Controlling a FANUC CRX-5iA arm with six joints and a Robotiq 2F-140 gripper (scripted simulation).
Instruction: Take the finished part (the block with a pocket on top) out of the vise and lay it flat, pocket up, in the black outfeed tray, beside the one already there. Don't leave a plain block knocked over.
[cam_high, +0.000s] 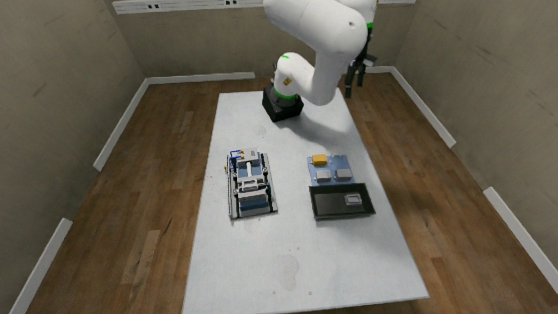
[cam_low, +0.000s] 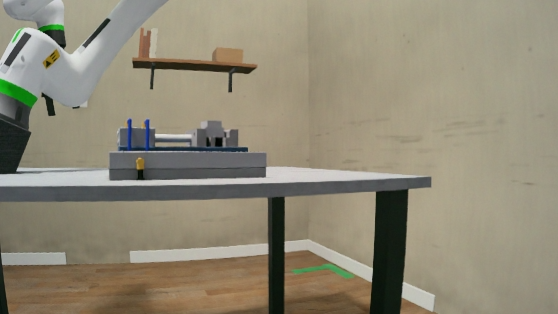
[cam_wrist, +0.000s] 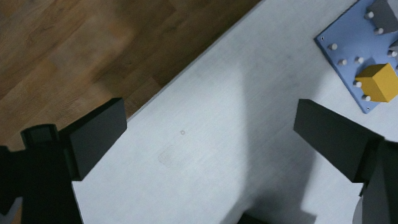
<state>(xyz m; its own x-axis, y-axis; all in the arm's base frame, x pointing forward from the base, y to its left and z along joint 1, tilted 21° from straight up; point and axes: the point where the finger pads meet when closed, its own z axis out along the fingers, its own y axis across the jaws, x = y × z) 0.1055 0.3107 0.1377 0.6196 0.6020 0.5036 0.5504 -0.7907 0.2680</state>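
The vise (cam_high: 250, 184) (cam_low: 187, 150) stands on the left half of the white table (cam_high: 300, 260). A pale block, the finished part (cam_high: 248, 185), sits between its jaws; its pocket is too small to make out. The black outfeed tray (cam_high: 325, 206) lies to the right, with one pocketed part (cam_high: 353, 199) in its right half. My gripper (cam_high: 354, 80) (cam_wrist: 210, 114) is open and empty. It hangs high over the table's back right edge, far from the vise and the tray.
A blue fixture plate (cam_high: 332, 164) (cam_wrist: 345, 50) behind the tray carries two plain grey blocks (cam_high: 324, 174) (cam_high: 343, 173) and a yellow block (cam_high: 319, 159) (cam_wrist: 378, 81). The robot base (cam_high: 282, 105) stands at the table's back. Wooden floor shows past the table edge.
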